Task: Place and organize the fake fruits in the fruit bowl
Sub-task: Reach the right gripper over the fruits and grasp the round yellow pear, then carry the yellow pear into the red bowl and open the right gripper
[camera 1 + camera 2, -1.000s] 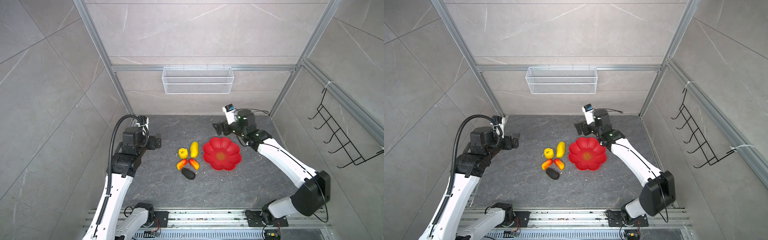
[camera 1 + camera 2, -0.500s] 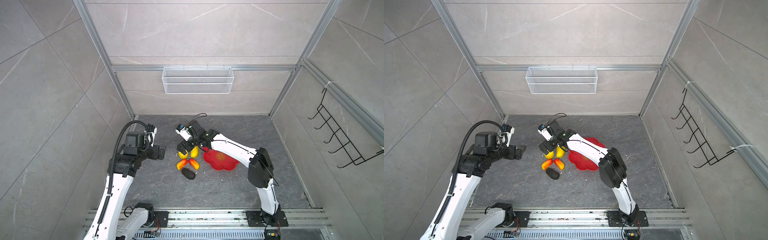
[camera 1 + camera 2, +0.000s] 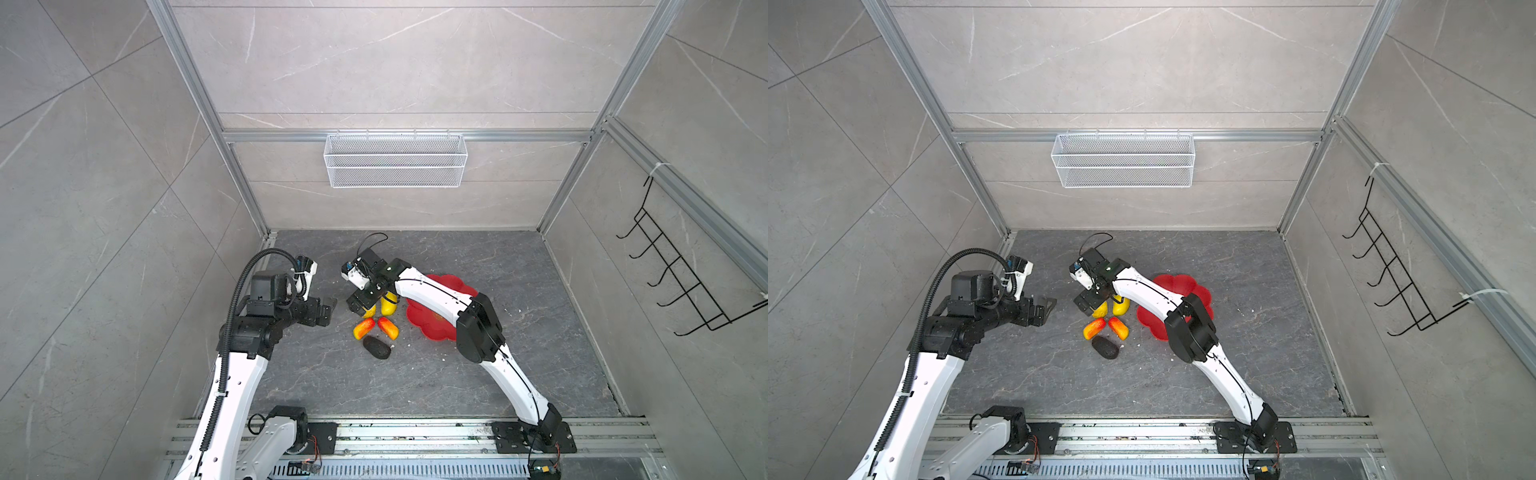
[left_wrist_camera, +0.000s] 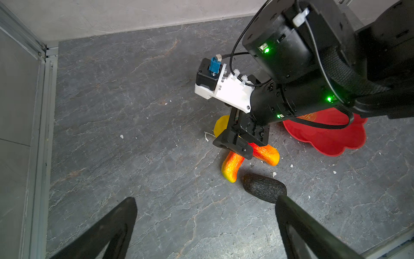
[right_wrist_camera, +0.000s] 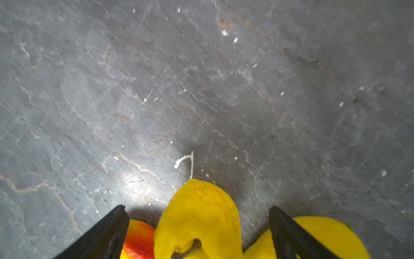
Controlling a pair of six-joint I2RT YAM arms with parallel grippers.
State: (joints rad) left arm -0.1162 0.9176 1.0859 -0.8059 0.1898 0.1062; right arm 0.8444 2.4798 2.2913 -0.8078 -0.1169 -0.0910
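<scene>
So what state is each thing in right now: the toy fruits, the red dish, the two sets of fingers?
Round yellow fruit, on table, ungripped.
Long yellow fruit, on table.
Red-orange fruits, both on table.
Black fruit, on table.
Red dish, no fruit visible inside, partly hidden.
Right gripper, fingers open around round yellow fruit.
Left gripper, fingers open, empty.
Wire basket, looks empty.

left claw (image 4: 205, 199): jaws spread, hovering | right claw (image 5: 197, 208): jaws spread, reaching across middle, tilted down
</scene>
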